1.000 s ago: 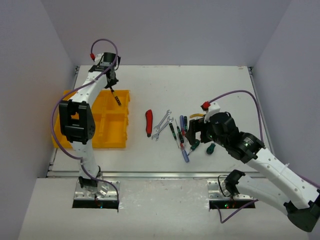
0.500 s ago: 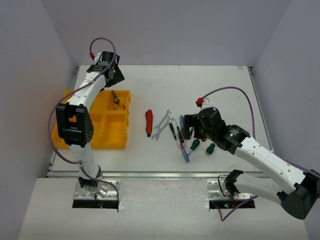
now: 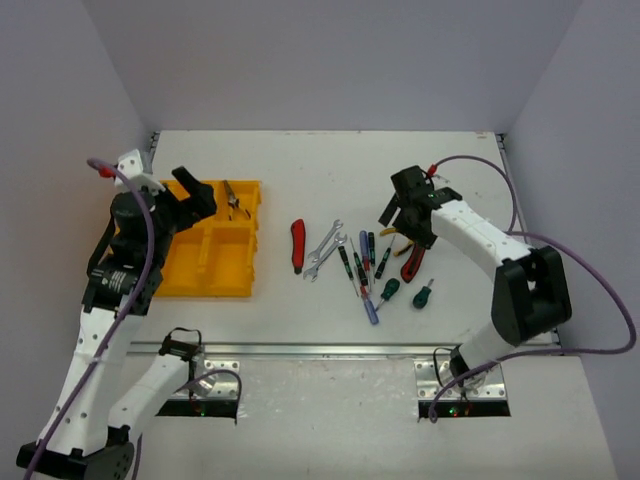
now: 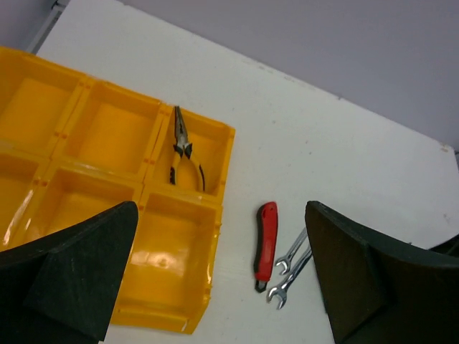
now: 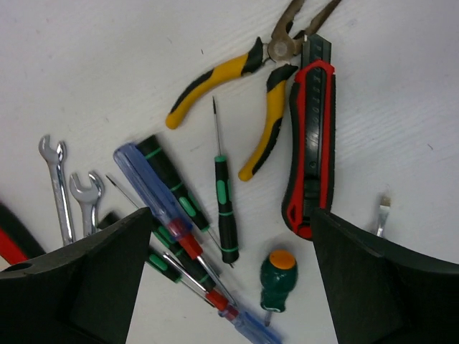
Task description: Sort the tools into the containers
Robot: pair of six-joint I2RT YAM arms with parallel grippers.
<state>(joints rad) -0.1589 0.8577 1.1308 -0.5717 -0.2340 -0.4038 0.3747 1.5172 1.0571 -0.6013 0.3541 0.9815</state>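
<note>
The left claw [image 3: 198,194] hangs over the yellow tray [image 3: 215,288], its jaws spread wide with nothing between them. Ahead of it, in the tray's far right compartment, lie small pliers [image 4: 183,147], flat and well clear of both fingers. To this claw's right, off the tray on the white worktop [image 3: 300,160], lies the red-handled knife [image 3: 297,246]. Just beyond the knife are two silver wrenches [image 3: 325,250], close together.

Further right, the right claw [image 3: 405,213] hovers above the loose pile of tools, its jaws also wide apart and holding nothing. In the right wrist view, the wrenches sit by its left finger [image 5: 79,279]. The blue-handled screwdriver [image 5: 147,179] runs slantwise next to that finger, over a bundle of other screwdrivers. A thin green-and-black screwdriver [image 5: 224,208] lies in the gap between the fingers, and a stubby green screwdriver [image 5: 276,276] lies nearer the wrist. Ahead of the claw lie the yellow-handled pliers [image 5: 215,77] with their handles apart. The red-and-black cutter [image 5: 308,143] lies just beside them on the side of the right finger [image 5: 380,279]. A bare screwdriver tip [image 5: 384,211] shows by that finger, its handle hidden.
</note>
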